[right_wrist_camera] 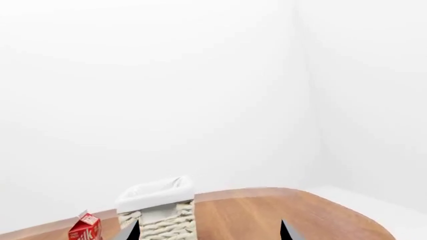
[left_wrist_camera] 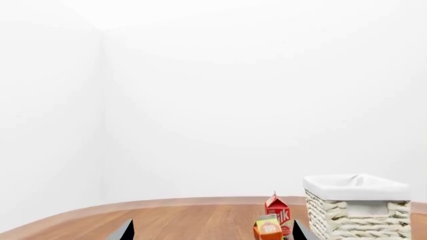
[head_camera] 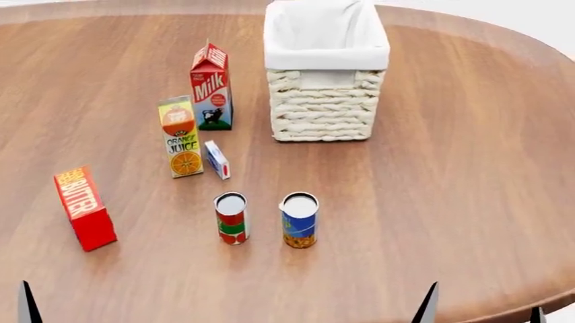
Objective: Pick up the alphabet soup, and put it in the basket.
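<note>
The alphabet soup (head_camera: 299, 221), a blue and yellow can, stands upright on the table's near middle in the head view. The cream woven basket (head_camera: 327, 111) with its white cloth lining stands behind it; it also shows as the basket (left_wrist_camera: 357, 215) and the basket (right_wrist_camera: 159, 210) in the wrist views. My left gripper (left_wrist_camera: 212, 232) is open with nothing between its fingers; only one fingertip (head_camera: 27, 306) shows in the head view, at the near left edge. My right gripper (head_camera: 483, 313) hangs open at the near right, well short of the can. Neither wrist view shows the can.
A red and green can (head_camera: 231, 219) stands just left of the soup. Farther back left are an orange juice carton (head_camera: 180, 138), a milk carton (head_camera: 211, 87) and a small box (head_camera: 217, 160). A red butter box (head_camera: 85, 208) sits at the left. The round wooden table (head_camera: 467, 168) curves off at right.
</note>
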Motion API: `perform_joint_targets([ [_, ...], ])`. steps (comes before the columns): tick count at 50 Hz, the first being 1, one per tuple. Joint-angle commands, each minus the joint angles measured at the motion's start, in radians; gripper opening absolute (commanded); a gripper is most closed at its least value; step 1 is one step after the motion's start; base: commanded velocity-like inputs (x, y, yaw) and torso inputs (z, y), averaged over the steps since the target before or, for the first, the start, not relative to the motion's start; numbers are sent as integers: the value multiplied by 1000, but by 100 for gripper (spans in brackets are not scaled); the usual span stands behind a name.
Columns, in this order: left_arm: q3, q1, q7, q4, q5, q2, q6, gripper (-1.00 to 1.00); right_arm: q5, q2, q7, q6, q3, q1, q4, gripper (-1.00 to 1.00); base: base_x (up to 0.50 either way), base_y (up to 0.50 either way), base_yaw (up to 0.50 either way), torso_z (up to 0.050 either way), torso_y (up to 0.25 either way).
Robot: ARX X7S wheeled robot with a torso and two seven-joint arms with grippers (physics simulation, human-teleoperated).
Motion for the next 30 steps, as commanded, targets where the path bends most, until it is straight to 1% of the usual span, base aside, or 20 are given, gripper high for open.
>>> perform_joint_targets([
  [1, 5, -5, -4, -6, -1, -3, 1, 100, -7, 3, 2, -6, -7, 0, 1, 100, 250, -203, 0, 0, 0],
  [30, 8, 12, -18, 19, -2, -18, 7, 100, -29, 13, 7, -45, -20, -17, -9, 100, 307, -202, 0, 0, 0],
])
